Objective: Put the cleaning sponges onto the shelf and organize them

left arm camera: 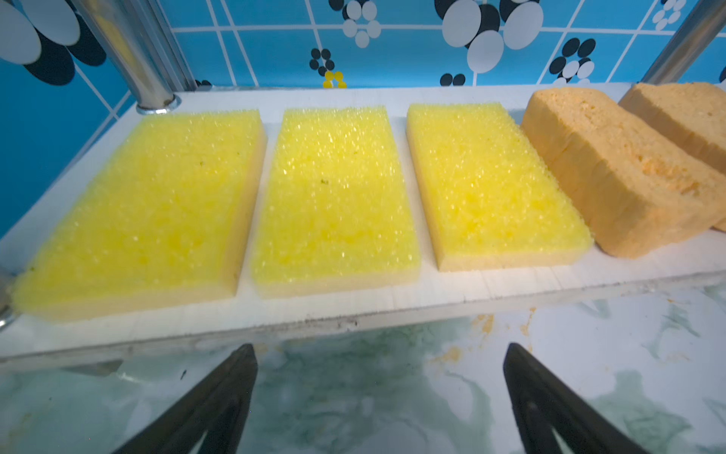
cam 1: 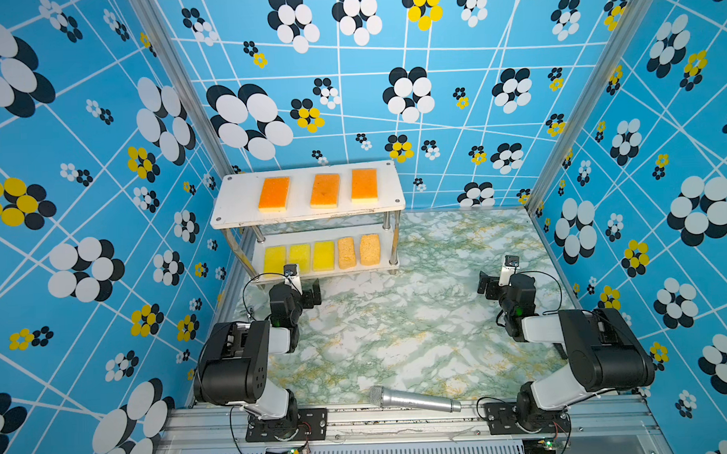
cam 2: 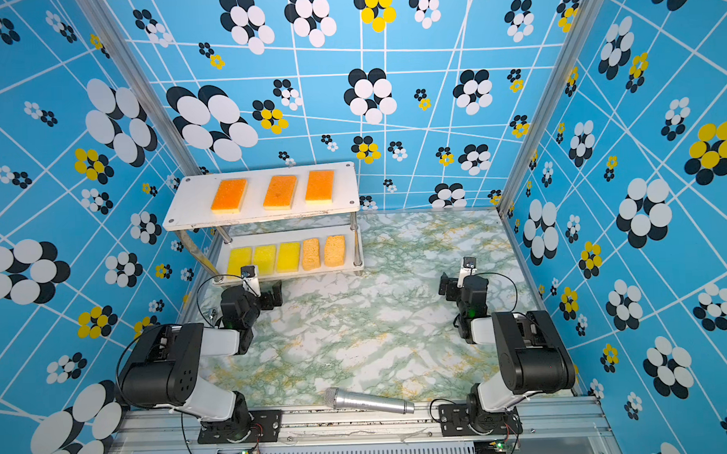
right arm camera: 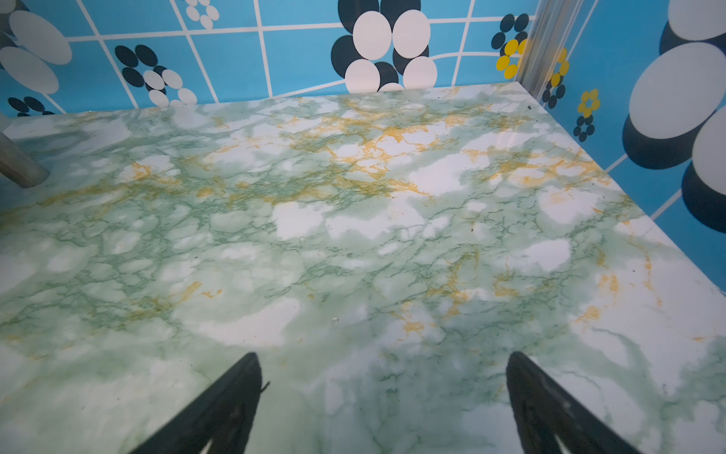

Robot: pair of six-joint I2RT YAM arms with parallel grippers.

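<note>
Facing shelf [cam 1: 240, 199], your left gripper [left arm camera: 379, 348]: jaws spread wide, nothing held. Your right gripper [right arm camera: 383, 355]: same, above tabletop [right arm camera: 353, 236]. Eight sponges [cam 1: 274, 193] shelved.

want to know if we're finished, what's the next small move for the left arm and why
Probably just ease the left gripper back from the shelf: its jaws stand open and empty, three orange sponges lie on the top board, three yellow sponges and two tan sponges on the lower one, and only the microphone lies on the table.
</note>
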